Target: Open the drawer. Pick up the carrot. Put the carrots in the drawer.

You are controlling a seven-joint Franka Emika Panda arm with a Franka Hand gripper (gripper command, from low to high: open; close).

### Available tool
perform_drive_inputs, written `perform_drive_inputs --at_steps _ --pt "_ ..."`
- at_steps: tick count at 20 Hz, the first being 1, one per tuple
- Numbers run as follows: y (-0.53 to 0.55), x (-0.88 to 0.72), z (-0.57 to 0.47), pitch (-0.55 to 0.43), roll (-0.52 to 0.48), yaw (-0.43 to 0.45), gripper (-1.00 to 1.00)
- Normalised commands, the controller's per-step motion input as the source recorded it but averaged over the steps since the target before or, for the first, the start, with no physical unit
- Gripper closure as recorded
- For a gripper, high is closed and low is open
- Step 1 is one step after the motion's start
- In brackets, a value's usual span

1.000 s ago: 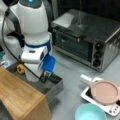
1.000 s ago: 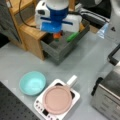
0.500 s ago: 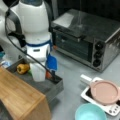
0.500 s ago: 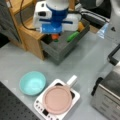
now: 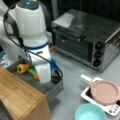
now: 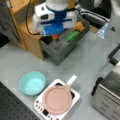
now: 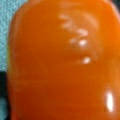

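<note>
Presently my gripper (image 6: 55,35) sits low in the open dark grey tray-like drawer (image 6: 62,50), apparently clamped on the stubby glossy orange carrot (image 7: 62,62), judged light, rigid, slippery; grip mid-body.

You've got a grey table (image 6: 22,62) w/ a blue bowl (image 6: 32,82), white hotplate (image 6: 41,107) under a pink pan (image 6: 57,99), toaster oven (image 5: 87,42) & wooden cabinet (image 5: 20,97) on it.

I am working over a smooth grey tabletop (image 5: 72,75). A light bamboo-topped wooden cabinet (image 5: 17,97) is standing at my side, under dim light.
</note>
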Motion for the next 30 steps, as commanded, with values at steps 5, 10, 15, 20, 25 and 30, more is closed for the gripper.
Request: perform_drive_inputs --at_steps 5,10,15,20,25,30 --pt "0.19 -0.01 -0.19 -0.122 0.185 0.351 1.0" --pt "0.1 0.05 -0.13 -0.096 0.311 0.448 1.0" --pt "-0.04 0.03 -0.03 0.028 0.311 0.262 1.0" --pt "-0.14 -0.01 0.06 0.089 0.309 0.111 1.0" --pt "-0.15 0.01 0.15 0.115 0.256 0.109 1.0" --pt "-0.1 0.04 0.19 0.084 0.19 0.063 1.0"
